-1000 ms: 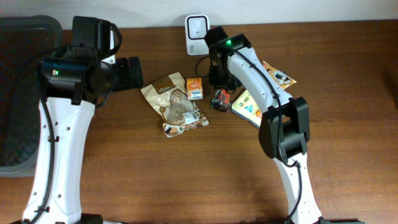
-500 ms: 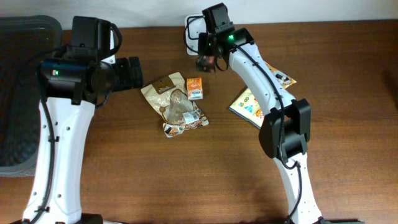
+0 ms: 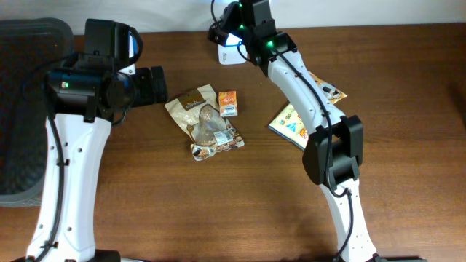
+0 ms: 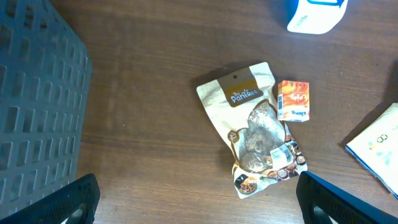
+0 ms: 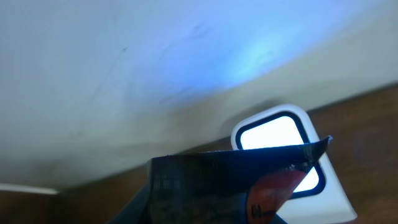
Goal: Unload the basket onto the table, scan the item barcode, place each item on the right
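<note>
A dark packet with a red patch (image 5: 230,186) fills the lower part of the right wrist view and hides the fingers. My right gripper (image 3: 231,25) is shut on this packet (image 3: 220,30) and holds it up at the table's back edge. It hangs right in front of the white scanner (image 5: 283,140), whose window glows bright, with bluish light on the wall behind. In the overhead view only the lower part of the scanner (image 3: 231,54) shows under the gripper. My left gripper (image 4: 199,208) hangs open above the bare wood at the left, holding nothing.
On the table's middle lie a tan snack pouch (image 3: 204,120) and a small orange box (image 3: 228,102). A yellow packet (image 3: 290,122) and another flat packet (image 3: 328,89) lie to the right. A grey slatted basket (image 3: 22,109) stands at the far left.
My right arm has lifted the dark packet from beside the yellow packet and carried it back and left, up in front of the scanner. The left arm has not moved.
</note>
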Robot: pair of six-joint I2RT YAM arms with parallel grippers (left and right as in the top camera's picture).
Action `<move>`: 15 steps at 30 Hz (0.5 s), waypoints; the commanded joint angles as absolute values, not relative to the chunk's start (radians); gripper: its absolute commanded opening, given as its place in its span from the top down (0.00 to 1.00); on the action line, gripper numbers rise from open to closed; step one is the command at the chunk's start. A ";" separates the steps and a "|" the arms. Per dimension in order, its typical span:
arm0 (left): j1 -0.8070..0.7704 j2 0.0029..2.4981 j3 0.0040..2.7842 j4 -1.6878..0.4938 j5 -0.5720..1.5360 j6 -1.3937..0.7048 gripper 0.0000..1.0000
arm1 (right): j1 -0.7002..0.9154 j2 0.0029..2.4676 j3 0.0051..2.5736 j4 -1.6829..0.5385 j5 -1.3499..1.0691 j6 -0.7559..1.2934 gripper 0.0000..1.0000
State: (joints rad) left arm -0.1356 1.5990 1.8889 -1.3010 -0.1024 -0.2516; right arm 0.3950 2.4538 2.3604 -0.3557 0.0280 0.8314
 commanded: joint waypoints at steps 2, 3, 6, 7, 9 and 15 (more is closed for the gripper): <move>-0.136 1.602 1.895 -1.303 -0.110 -0.261 0.01 | 0.390 2.495 2.388 -0.356 0.053 1.058 0.69; -0.136 1.602 1.895 -1.303 -0.110 -0.261 0.01 | 0.390 2.506 2.388 -0.363 0.054 1.091 0.69; -0.136 1.602 1.895 -1.303 -0.110 -0.261 0.01 | 0.389 2.513 2.385 -0.370 0.046 1.143 0.69; -0.136 1.602 1.895 -1.303 -0.110 -0.261 0.01 | 0.389 2.513 2.385 -0.370 0.046 1.153 0.69; -0.136 1.602 1.895 -1.303 -0.110 -0.261 0.01 | 0.384 2.513 2.385 -0.369 0.046 1.192 0.69; -0.136 1.602 1.895 -1.303 -0.110 -0.261 0.01 | 0.352 2.514 2.383 -0.475 0.027 1.393 0.69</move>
State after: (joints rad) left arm -0.1356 1.5990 1.8889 -1.3010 -0.1028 -0.2516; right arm 0.3836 2.5126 2.3608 -0.4320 0.0349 1.2358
